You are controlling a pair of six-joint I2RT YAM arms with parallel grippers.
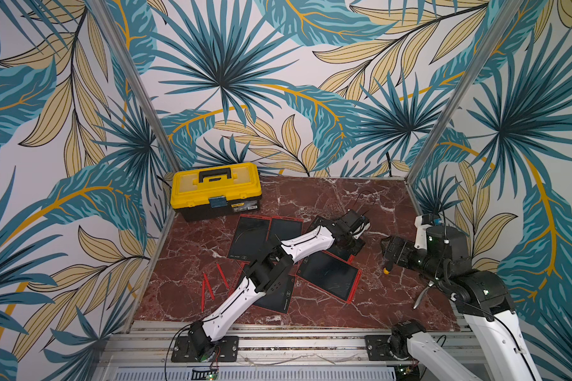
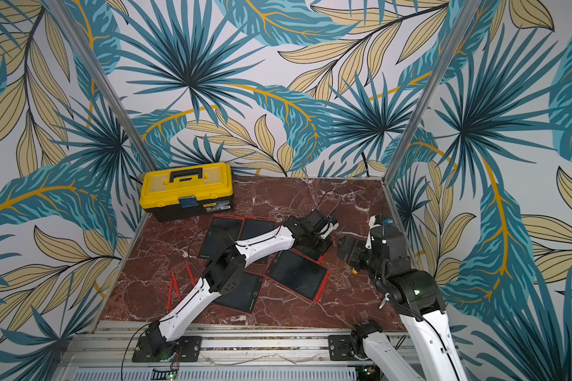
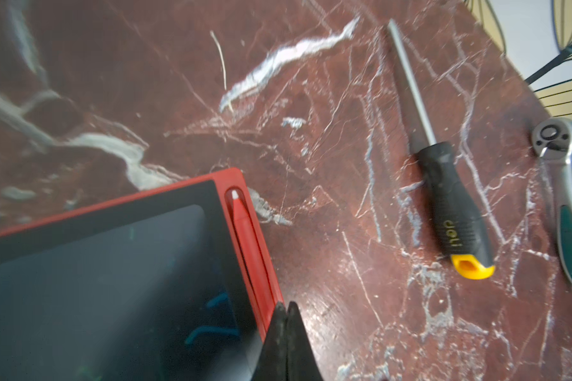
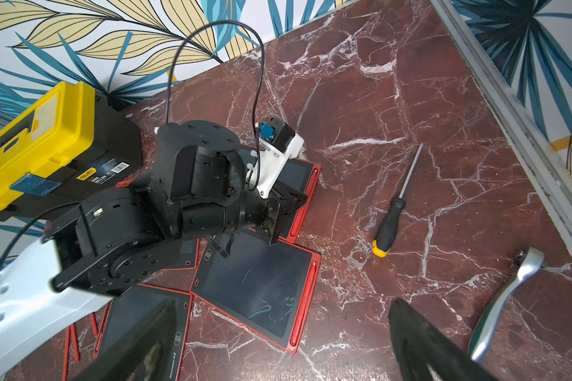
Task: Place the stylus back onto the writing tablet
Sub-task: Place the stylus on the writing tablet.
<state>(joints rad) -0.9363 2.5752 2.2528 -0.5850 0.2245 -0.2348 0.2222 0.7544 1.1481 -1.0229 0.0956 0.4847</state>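
In the left wrist view a red stylus (image 3: 249,237) lies in the side slot of a red-framed writing tablet (image 3: 96,264). My left gripper (image 3: 286,308) is shut, with nothing between its tips, which rest at the tablet's edge over the lower end of the stylus. In the right wrist view the same tablet (image 4: 299,170) lies under the left wrist. My right gripper (image 4: 281,326) hangs open above the table to the right, its fingers (image 4: 410,333) spread wide over another tablet (image 4: 255,287) whose own stylus (image 4: 311,290) sits in its slot.
Several more tablets overlap mid-table (image 1: 248,239). Loose red styluses (image 1: 208,285) lie at the left. A yellow toolbox (image 1: 216,189) stands at the back left. A screwdriver (image 4: 390,217) and a ratchet wrench (image 4: 502,303) lie to the right, near the wall rail.
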